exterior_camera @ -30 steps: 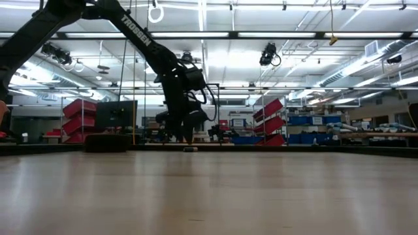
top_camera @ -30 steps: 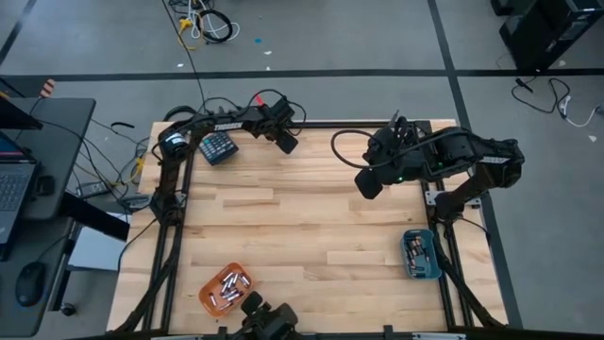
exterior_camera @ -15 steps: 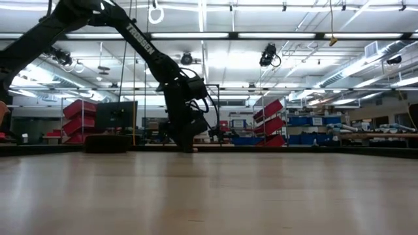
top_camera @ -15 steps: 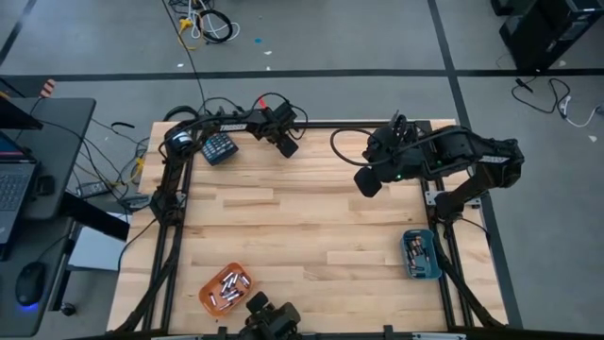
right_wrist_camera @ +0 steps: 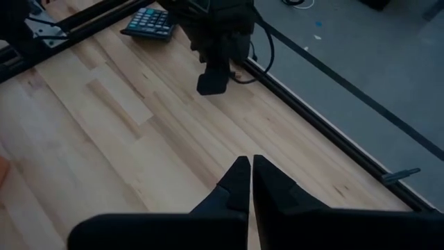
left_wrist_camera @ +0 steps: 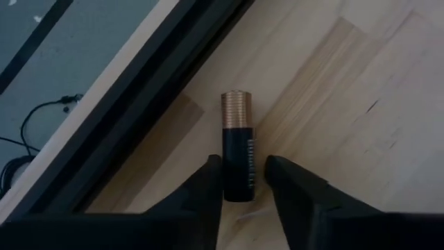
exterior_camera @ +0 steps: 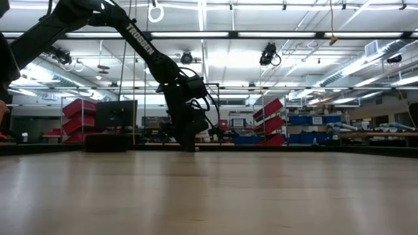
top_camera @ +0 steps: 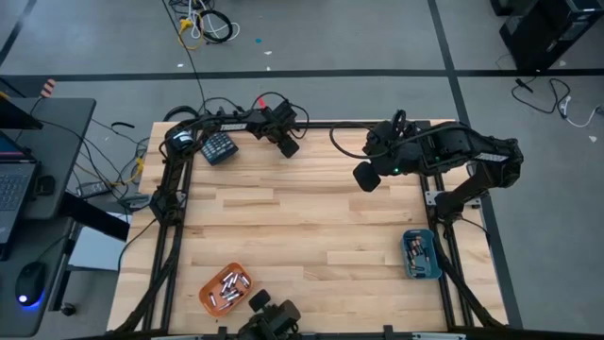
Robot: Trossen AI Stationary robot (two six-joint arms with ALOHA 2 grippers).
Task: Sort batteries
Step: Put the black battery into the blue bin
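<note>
Left gripper (left_wrist_camera: 241, 182) is straddling, fingers spread, a black copper-topped cylindrical battery (left_wrist_camera: 238, 146) lying near the far edge of the pale wooden table (top_camera: 302, 227); off-centre closing risks rolling it away.

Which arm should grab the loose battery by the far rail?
Left. The left gripper already straddles the battery on the table, fingers either side. The right gripper is shut, hovering mid-table.

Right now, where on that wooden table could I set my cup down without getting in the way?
The broad middle of the table, between the orange tray and blue tray, is bare. The far edge is crowded: keypad block, left tool around a battery, right tool.
</note>
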